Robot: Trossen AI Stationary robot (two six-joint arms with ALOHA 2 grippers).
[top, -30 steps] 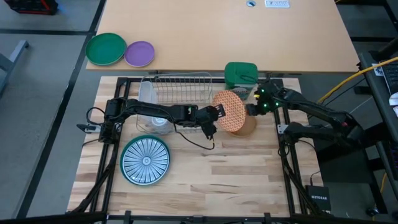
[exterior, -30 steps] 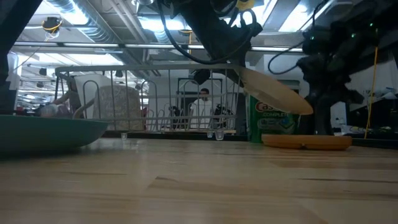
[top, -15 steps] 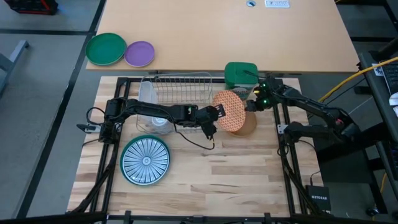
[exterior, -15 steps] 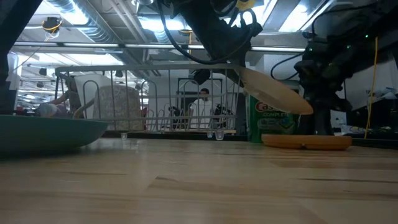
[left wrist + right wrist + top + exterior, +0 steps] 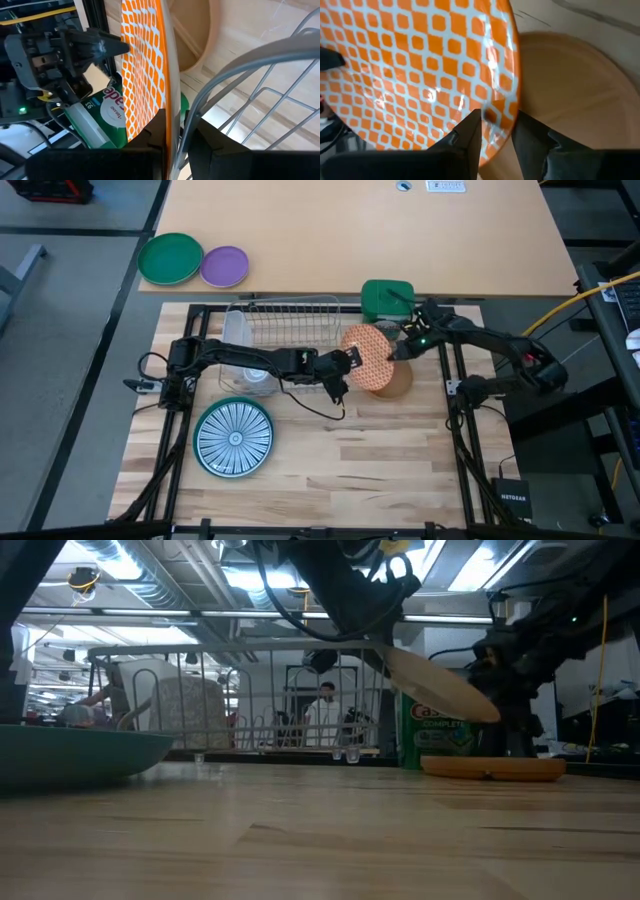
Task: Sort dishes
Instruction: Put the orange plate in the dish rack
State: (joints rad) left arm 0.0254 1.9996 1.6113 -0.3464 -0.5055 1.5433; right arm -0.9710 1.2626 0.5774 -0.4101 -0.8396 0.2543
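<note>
My left gripper (image 5: 349, 364) is shut on the orange speckled plate (image 5: 368, 356), which it holds tilted above the brown plate (image 5: 398, 382), just right of the wire dish rack (image 5: 285, 325). The brown plate lies flat on the table (image 5: 490, 768). My right gripper (image 5: 398, 350) is open at the orange plate's right edge. Its fingers (image 5: 468, 135) stand on either side of the rim (image 5: 506, 125); I cannot tell whether they touch it. A teal-and-white striped plate (image 5: 233, 437) lies flat at the front left. My left gripper pinches the orange plate's rim (image 5: 168, 116) between its two fingers, on the plate's left side nearest the rack. The fingers come slanting down from the table's left. The plate is lifted clear of the table, tilted, with its free edge sloping down to the right (image 5: 440, 685).
A green lidded canister (image 5: 387, 298) stands behind the plates. The dish rack holds a pale dish (image 5: 238, 330) at its left end. Plain green (image 5: 170, 258) and purple (image 5: 224, 266) plates lie on the far table. Bare wood lies at the front right.
My right gripper has moved toward the table's left, up to the orange plate's right edge. My left gripper and the plate have kept still.
</note>
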